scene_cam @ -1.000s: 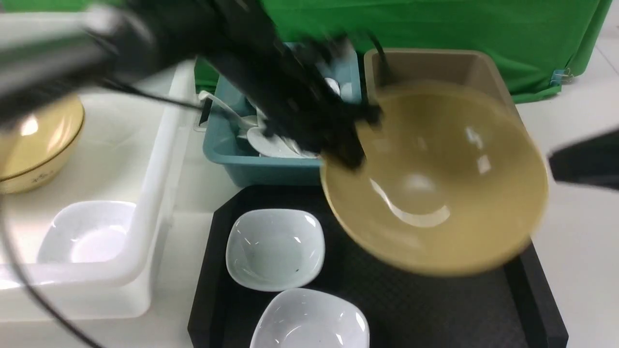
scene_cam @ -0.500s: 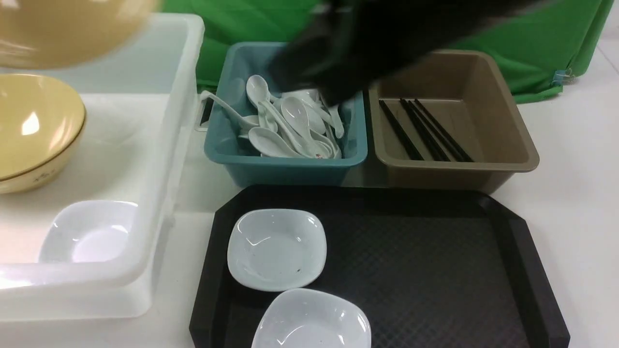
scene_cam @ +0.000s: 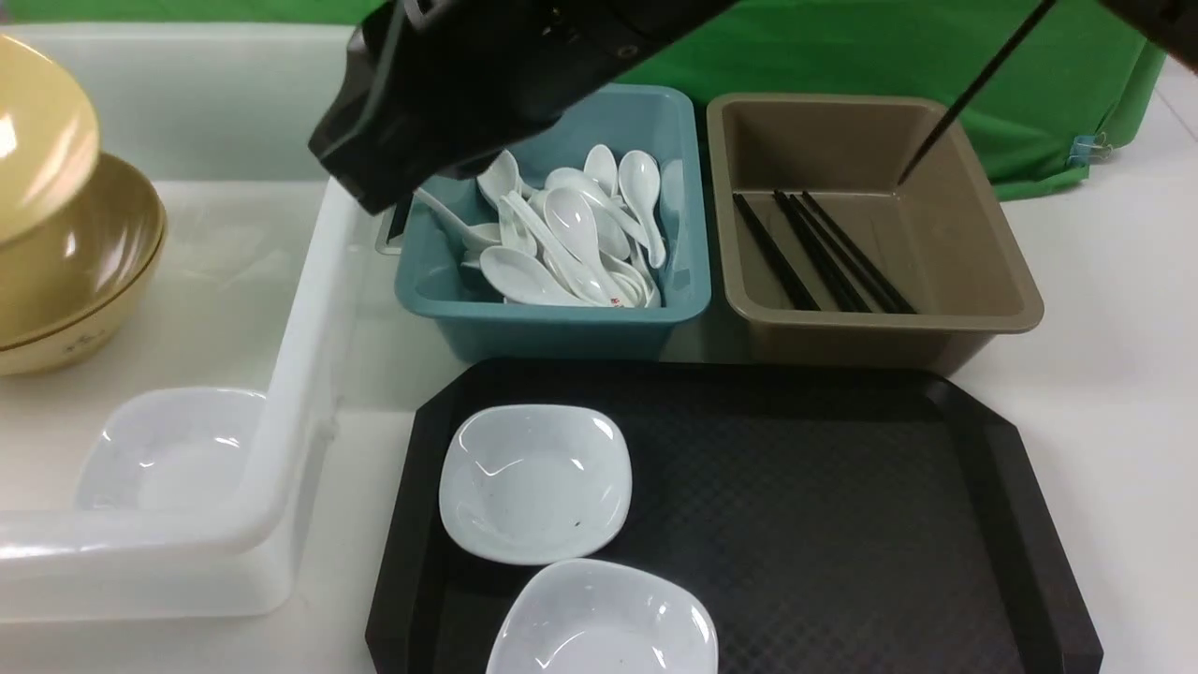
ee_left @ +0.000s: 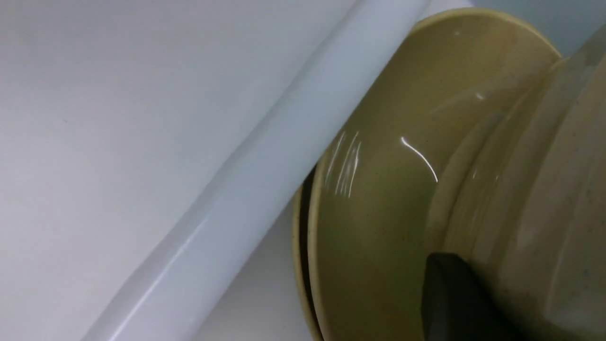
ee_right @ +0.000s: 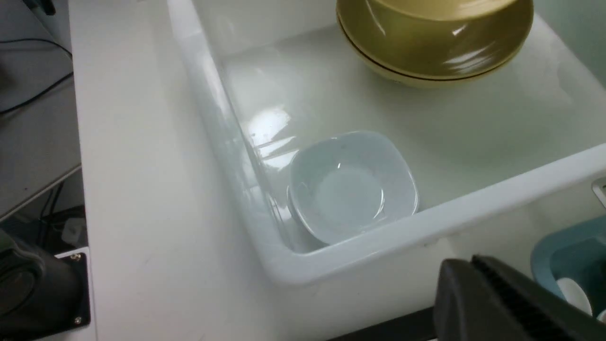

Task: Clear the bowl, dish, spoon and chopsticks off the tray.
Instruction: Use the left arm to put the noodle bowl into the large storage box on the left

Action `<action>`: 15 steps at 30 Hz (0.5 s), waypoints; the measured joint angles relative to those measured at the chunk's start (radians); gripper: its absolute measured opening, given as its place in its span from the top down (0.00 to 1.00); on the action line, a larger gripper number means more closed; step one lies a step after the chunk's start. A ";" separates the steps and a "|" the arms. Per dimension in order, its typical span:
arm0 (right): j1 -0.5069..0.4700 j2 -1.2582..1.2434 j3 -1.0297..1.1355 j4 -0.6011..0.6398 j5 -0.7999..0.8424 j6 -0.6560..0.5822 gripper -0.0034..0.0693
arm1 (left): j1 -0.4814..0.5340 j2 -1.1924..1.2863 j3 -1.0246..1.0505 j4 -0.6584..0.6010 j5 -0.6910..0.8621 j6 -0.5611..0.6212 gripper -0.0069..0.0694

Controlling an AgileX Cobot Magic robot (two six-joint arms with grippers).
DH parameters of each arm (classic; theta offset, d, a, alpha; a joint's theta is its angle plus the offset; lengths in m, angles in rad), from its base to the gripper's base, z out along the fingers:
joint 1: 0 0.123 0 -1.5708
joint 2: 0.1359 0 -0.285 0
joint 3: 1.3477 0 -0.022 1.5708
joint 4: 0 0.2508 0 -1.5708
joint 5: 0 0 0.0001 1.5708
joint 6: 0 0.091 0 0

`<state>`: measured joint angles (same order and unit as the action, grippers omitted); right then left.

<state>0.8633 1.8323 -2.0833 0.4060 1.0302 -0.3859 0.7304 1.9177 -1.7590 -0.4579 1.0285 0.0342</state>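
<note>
The mustard-yellow bowl [scene_cam: 37,131] hangs tilted at the far left, just above two stacked yellow bowls [scene_cam: 75,271] in the white tub [scene_cam: 299,374]. In the left wrist view one black finger [ee_left: 450,293] of my left gripper presses on the bowl [ee_left: 378,213], shut on it. Two white dishes [scene_cam: 533,482] [scene_cam: 604,622] sit on the left side of the black tray [scene_cam: 842,524]. White spoons [scene_cam: 571,234] fill the teal tub, and black chopsticks [scene_cam: 824,253] lie in the brown tub. My right gripper [ee_right: 461,279] is shut and empty beside the white tub's wall.
A black arm [scene_cam: 487,84] crosses the top of the front view above the teal tub [scene_cam: 552,328]. A thin dark line [scene_cam: 973,89] slants over the brown tub [scene_cam: 983,281]. Another white dish [scene_cam: 168,454] lies in the white tub's near corner.
The bowl has travelled from above the tray's right side to the far left, over the stacked bowls. The black arm has swung across the top of the view.
</note>
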 joint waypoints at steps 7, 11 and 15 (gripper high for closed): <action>0.001 0.000 -0.006 -0.005 0.013 0.002 0.96 | -0.022 0.056 0.000 -0.002 0.014 0.018 0.52; -0.006 0.000 -0.020 -0.014 0.050 0.019 0.96 | -0.025 0.039 -0.035 0.048 0.072 -0.020 0.29; -0.033 -0.004 -0.048 -0.080 0.125 0.072 0.96 | -0.026 -0.016 -0.098 0.180 0.105 -0.085 0.14</action>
<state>0.8300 1.8279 -2.1313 0.3263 1.1549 -0.3134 0.7049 1.9020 -1.8575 -0.2778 1.1335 -0.0504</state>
